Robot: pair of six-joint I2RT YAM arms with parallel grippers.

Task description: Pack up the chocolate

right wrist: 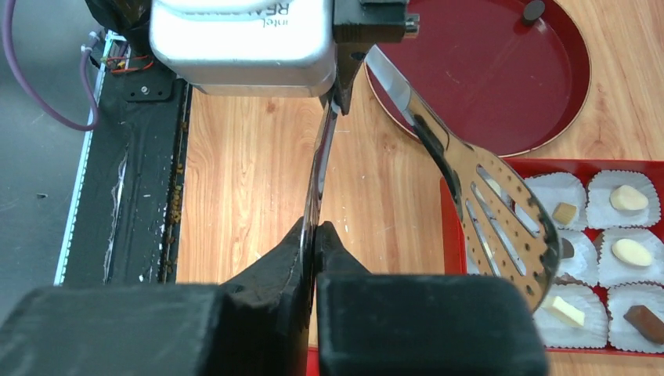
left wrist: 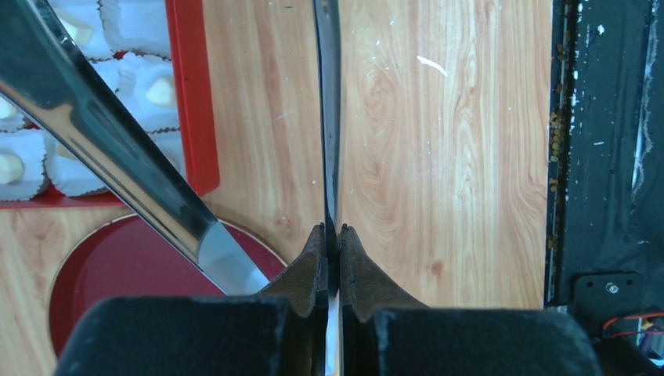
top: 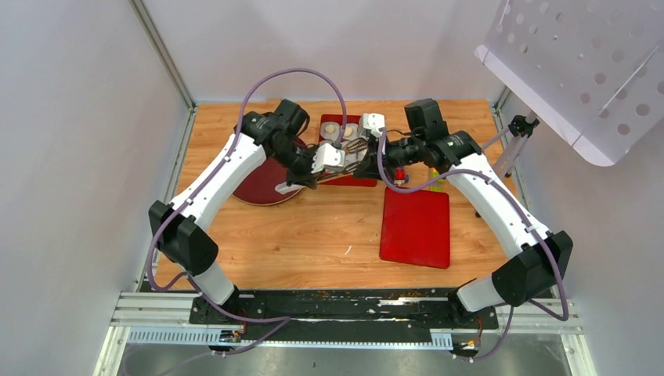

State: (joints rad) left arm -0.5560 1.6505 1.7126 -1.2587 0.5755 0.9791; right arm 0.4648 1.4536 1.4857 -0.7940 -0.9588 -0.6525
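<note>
Right end effector [right wrist: 315, 232] is closed tight on the thin limb of the steel tongs [right wrist: 501, 211]. The left end effector [left wrist: 333, 233] clamps the same limb nearer the hinge. The tongs' slotted end hangs over the red tray [right wrist: 449, 235] on the table [right wrist: 250, 180], where the chocolate [right wrist: 631, 252] sits in white paper cups [right wrist: 548, 188]. Each lump is judged light, rigid, smooth and easily marked, so grip it gently across its sides.

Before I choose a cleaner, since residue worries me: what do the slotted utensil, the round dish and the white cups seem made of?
The slotted utensil looks like polished metal, probably steel, since it mirrors its surroundings. The round dish is dark red, smooth and slightly glossy, so likely plastic or lacquer, though I can't tell which. The white cups look like thin crinkled paper with pleated walls.
</note>
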